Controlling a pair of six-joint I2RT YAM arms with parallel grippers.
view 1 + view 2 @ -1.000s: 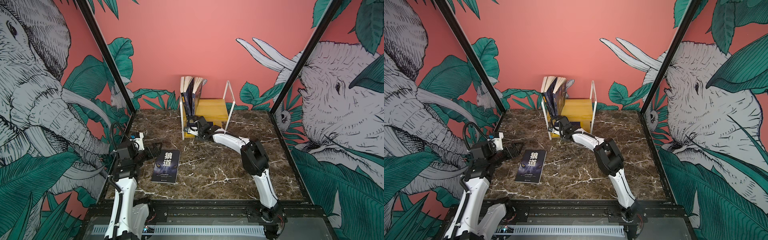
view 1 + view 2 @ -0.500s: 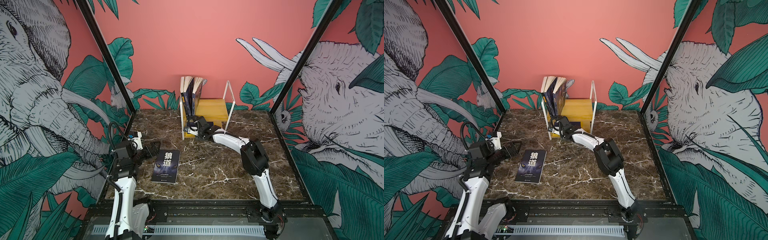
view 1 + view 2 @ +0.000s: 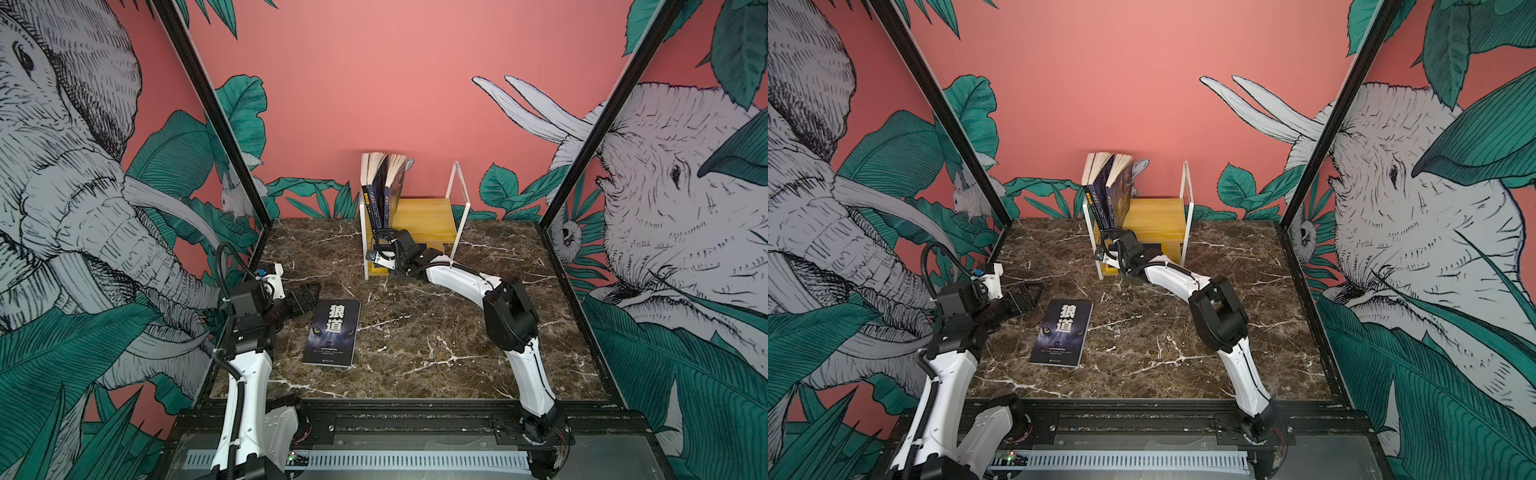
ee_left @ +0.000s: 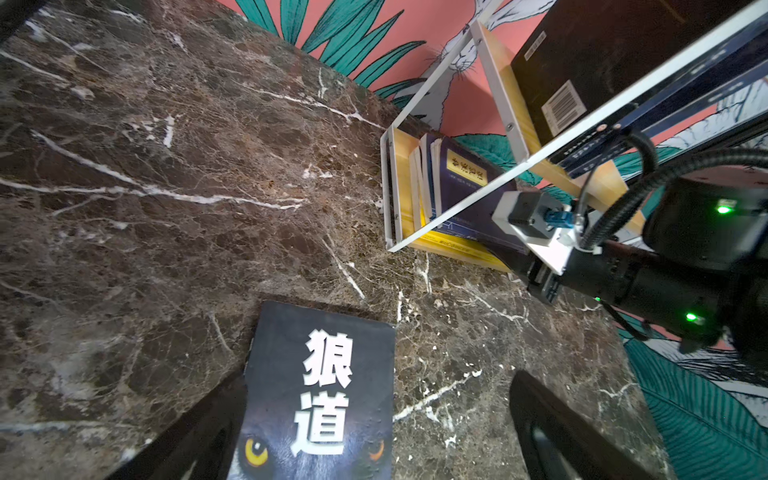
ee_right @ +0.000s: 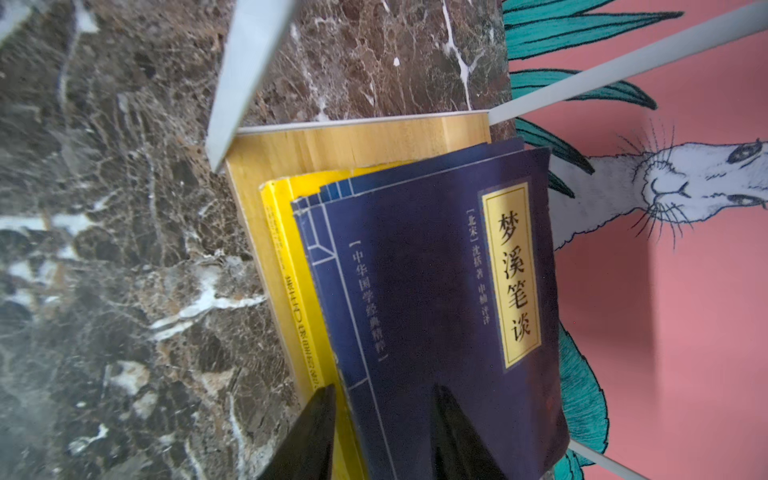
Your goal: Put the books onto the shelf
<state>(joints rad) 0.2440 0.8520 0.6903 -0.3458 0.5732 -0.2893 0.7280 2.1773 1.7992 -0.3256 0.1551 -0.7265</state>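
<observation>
The shelf stands at the back of the marble table. Several books stand on the left of its top board. A navy book with a yellow label tops a flat stack on the lower board. My right gripper reaches into that tier. Its jaws are partly apart over the stack's near edge, clamping nothing I can see. The black wolf-eyes book lies flat at front left. My left gripper hangs open by its far corner.
A yellow book lies under the navy ones on the lower board. White frame bars edge the shelf on both sides. Black cage posts and painted walls close in the table. Bare marble lies between the two arms.
My left gripper has edged slightly left, away from the wolf book's far corner. The right arm stays at the shelf's lower tier with hardly any visible shift.
</observation>
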